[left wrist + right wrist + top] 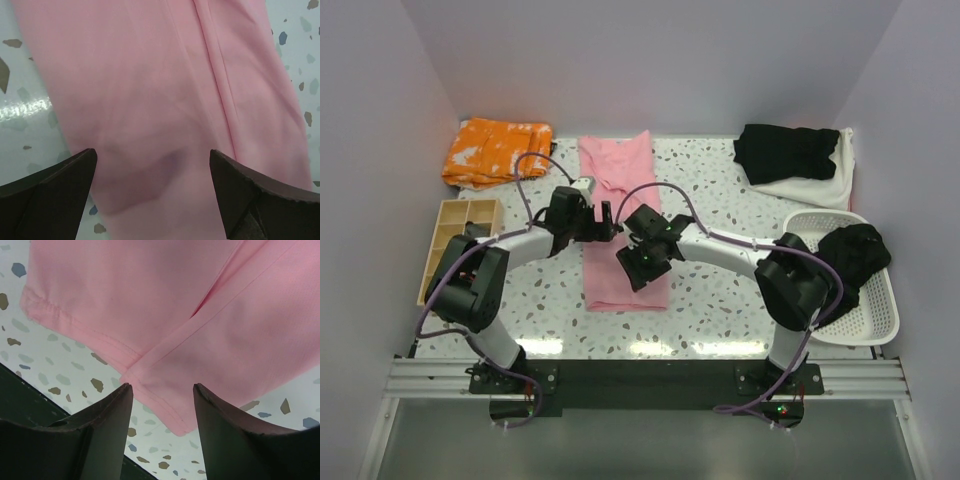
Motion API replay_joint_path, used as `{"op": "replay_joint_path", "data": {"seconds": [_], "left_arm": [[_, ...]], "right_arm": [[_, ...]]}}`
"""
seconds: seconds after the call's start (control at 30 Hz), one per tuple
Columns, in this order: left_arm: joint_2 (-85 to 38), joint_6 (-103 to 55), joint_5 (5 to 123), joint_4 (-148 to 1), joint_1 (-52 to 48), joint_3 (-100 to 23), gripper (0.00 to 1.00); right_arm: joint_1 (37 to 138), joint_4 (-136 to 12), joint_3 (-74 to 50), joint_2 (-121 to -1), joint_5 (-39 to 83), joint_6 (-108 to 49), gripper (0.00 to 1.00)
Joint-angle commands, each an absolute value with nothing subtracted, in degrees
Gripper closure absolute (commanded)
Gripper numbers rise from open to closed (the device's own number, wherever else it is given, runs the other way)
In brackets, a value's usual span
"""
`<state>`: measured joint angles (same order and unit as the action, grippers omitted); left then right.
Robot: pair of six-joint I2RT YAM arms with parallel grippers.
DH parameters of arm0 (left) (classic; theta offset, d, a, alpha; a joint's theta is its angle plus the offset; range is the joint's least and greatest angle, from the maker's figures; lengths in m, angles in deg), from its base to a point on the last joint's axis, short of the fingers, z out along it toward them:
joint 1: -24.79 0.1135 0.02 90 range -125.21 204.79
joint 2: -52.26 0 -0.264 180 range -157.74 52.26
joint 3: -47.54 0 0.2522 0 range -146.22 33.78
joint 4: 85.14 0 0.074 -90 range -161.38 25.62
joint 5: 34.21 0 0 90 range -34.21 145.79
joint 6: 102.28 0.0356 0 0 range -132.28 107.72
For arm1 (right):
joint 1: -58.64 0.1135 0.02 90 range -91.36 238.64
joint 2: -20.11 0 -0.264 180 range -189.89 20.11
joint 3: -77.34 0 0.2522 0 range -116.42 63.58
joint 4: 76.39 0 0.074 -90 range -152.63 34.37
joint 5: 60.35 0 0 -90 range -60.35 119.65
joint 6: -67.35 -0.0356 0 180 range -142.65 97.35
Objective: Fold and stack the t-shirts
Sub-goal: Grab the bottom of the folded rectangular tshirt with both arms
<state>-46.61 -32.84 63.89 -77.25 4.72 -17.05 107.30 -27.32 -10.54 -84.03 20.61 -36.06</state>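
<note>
At the far left corner of the counter (720, 190) lies an orange patterned cloth (495, 150), loosely bunched. Just nearer us stands a beige divided tray (450, 235). Neither lies in the arms' way, we judge.

The left pincer (152, 170) hovers over the middle of the pink t-shirt (615, 165). Its jaws are spread wide and it has hold of nothing.

The pink t-shirt lies in the centre of the counter, already folded lengthwise into a narrow band running from the far side towards the arm bases. We judge that the side folds are done. The crosswise folds that would shorten it are not yet made.

The right pincer (162, 405) hangs over the band's near end. Its jaws are parted and empty, with the hemmed corner just ahead of its tips and the layered edges showing there. The two arms crowd close over the shirt, so we judge that they could hinder one another.

At the far right corner a black t-shirt (785, 150) rests on an off-white t-shirt (820, 185). We cannot tell how neatly they are folded, but they may serve as the stack.

Nearest on the right, a white basket (880, 320) holds a crumpled black garment (855, 255). That one looks unfolded, so more work is likely left.
</note>
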Motion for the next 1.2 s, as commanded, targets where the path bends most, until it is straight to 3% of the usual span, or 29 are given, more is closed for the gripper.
{"op": "replay_joint_path", "data": {"seconds": [0.0,0.27,0.37,0.4,0.43,0.5,0.53,0.6,0.83,0.87,0.93,1.0,1.17], "left_arm": [[-39.42,-35.58,60.62,-79.73,4.76,-13.43,0.00],[-38.97,-35.66,62.12,-79.73,4.76,-12.28,0.00],[-39.32,-35.58,61.77,-79.55,4.76,-12.10,0.00],[-39.41,-35.58,61.85,-79.55,4.76,-12.19,0.00],[-39.76,-35.49,61.85,-79.47,4.76,-12.19,0.00],[-40.29,-35.49,61.94,-79.12,4.76,-12.63,0.00],[-40.47,-35.40,62.03,-79.03,4.76,-12.80,0.00],[-40.55,-35.22,62.03,-78.85,4.76,-12.98,0.00],[-40.12,-35.05,61.24,-77.89,4.76,-13.33,0.00],[-39.77,-34.96,60.98,-77.54,4.76,-13.33,0.00],[-38.10,-34.61,60.01,-76.31,4.76,-13.16,0.00],[-36.26,-34.43,58.00,-74.21,4.76,-12.98,0.00],[-32.12,-35.66,58.07,-71.47,4.76,-11.84,0.00]], "right_arm": [[109.17,-27.03,-13.14,-86.41,23.23,-36.80,0.44],[112.42,-26.24,-15.17,-88.96,25.69,-38.03,0.46],[113.39,-24.58,-15.96,-89.14,28.14,-38.47,0.51],[113.65,-23.53,-16.13,-89.31,29.28,-38.64,0.55],[114.00,-22.99,-16.48,-89.14,29.47,-38.65,0.67],[115.23,-21.16,-16.92,-89.05,32.19,-38.65,0.80],[115.67,-20.45,-17.45,-89.14,34.46,-38.65,0.91],[116.73,-18.87,-17.80,-89.40,36.14,-38.73,0.99],[117.79,-16.48,-16.14,-87.92,39.22,-39.43,1.00],[117.79,-17.09,-15.09,-86.51,39.75,-39.79,0.92],[117.70,-18.24,-11.94,-81.77,42.82,-40.84,0.60],[116.56,-19.64,-10.34,-78.09,45.63,-41.63,0.39],[105.94,-26.65,-3.67,-71.48,37.93,-44.09,0.34]]}}
